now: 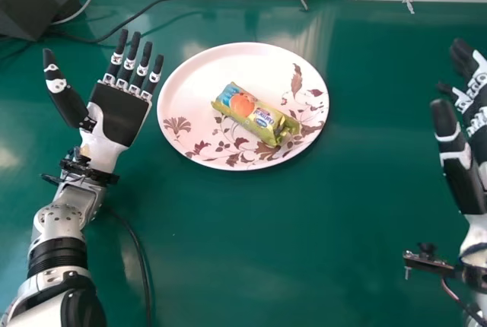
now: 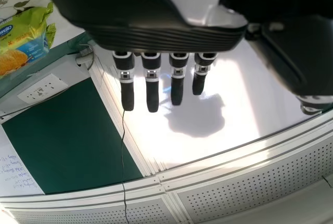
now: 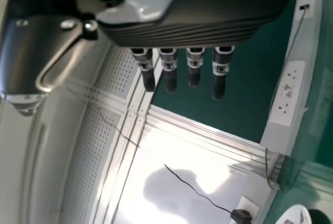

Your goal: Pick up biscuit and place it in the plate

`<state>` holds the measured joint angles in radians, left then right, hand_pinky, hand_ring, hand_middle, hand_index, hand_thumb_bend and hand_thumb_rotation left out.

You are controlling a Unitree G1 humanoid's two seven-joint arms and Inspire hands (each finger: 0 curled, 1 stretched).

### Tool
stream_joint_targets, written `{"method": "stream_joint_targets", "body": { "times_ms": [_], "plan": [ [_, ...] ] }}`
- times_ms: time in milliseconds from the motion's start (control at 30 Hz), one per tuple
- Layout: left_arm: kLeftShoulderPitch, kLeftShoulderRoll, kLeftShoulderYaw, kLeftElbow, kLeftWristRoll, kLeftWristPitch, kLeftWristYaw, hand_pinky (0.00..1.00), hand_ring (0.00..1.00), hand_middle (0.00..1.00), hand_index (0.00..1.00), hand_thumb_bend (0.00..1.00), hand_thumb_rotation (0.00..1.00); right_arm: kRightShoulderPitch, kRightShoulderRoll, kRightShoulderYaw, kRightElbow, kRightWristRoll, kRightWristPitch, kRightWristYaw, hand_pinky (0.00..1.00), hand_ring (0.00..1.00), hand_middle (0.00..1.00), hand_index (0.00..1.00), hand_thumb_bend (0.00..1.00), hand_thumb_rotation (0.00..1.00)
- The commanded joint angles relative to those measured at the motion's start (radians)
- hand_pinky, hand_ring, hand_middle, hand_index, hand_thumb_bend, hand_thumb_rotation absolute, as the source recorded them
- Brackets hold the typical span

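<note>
Fingers extended wide and holding nothing on both hands, I judge them held so because the biscuit (image 1: 255, 114) already lies slanted on the plate (image 1: 183, 99), whole within the rim, and wants no further grip. My left hand (image 1: 114, 118) is beside the plate, palm up over the tabletop (image 1: 266, 266); my right hand (image 1: 464, 186) is well apart on the other side, presumably to keep clear. The head view gives me the plate's full round; the left wrist view adds a perforated panel (image 2: 250, 182), the right wrist view a loose wire (image 3: 182, 179).
</note>
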<state>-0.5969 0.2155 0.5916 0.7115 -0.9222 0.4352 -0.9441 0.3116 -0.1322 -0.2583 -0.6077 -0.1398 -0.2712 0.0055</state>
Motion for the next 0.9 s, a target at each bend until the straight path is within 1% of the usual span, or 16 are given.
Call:
{"method": "stream_joint_targets", "body": {
  "times_ms": [0, 67, 167, 267, 433, 500, 633, 733, 867],
  "plan": [
    [0.025, -0.001, 0.002, 0.000, 0.007, -0.005, 0.001, 0.84, 0.87, 0.94, 0.99, 0.97, 0.74, 0.022, 0.019, 0.000, 0.023, 0.057, -0.038, 0.001, 0.86, 0.95, 1.00, 1.00, 1.00, 0.85],
    [0.026, -0.002, 0.003, 0.000, 0.006, -0.004, 0.002, 0.87, 0.89, 0.95, 0.99, 0.96, 0.72, 0.025, 0.025, 0.002, 0.041, 0.102, -0.062, 0.010, 0.86, 0.95, 1.00, 1.00, 1.00, 0.86],
    [0.024, 0.001, 0.005, 0.005, 0.000, 0.010, 0.001, 0.88, 0.89, 0.96, 0.99, 0.94, 0.72, 0.033, 0.030, 0.003, 0.064, 0.149, -0.085, 0.018, 0.86, 0.95, 1.00, 1.00, 1.00, 0.86],
    [0.023, 0.002, 0.006, 0.009, 0.000, 0.015, -0.003, 0.90, 0.90, 0.96, 0.99, 0.95, 0.72, 0.046, 0.034, 0.006, 0.072, 0.192, -0.094, 0.031, 0.87, 0.95, 1.00, 1.00, 1.00, 0.85],
    [0.026, -0.002, 0.006, 0.003, -0.002, 0.017, -0.006, 0.97, 0.93, 0.97, 0.99, 0.94, 0.69, 0.063, 0.043, 0.016, 0.095, 0.308, -0.124, 0.074, 0.89, 0.96, 1.00, 1.00, 1.00, 0.87],
    [0.026, -0.001, 0.007, 0.001, -0.004, 0.023, 0.000, 0.99, 0.93, 0.97, 0.99, 0.96, 0.70, 0.071, 0.050, 0.016, 0.100, 0.333, -0.129, 0.082, 0.89, 0.96, 1.00, 1.00, 1.00, 0.86],
    [0.024, 0.001, 0.008, 0.009, -0.002, 0.024, -0.006, 0.98, 0.92, 0.97, 0.98, 0.99, 0.74, 0.078, 0.069, 0.016, 0.106, 0.341, -0.146, 0.082, 0.89, 0.96, 1.00, 1.00, 1.00, 0.87],
    [0.022, 0.002, 0.011, 0.012, -0.005, 0.027, -0.012, 1.00, 0.94, 0.98, 1.00, 1.00, 0.78, 0.086, 0.076, 0.020, 0.109, 0.358, -0.155, 0.091, 0.91, 0.98, 1.00, 1.00, 1.00, 0.90],
    [0.025, 0.000, 0.014, 0.004, -0.005, 0.031, 0.007, 1.00, 0.95, 0.99, 1.00, 1.00, 0.82, 0.095, 0.084, 0.025, 0.109, 0.371, -0.159, 0.098, 0.91, 0.97, 1.00, 1.00, 1.00, 0.89]
  ]
}}
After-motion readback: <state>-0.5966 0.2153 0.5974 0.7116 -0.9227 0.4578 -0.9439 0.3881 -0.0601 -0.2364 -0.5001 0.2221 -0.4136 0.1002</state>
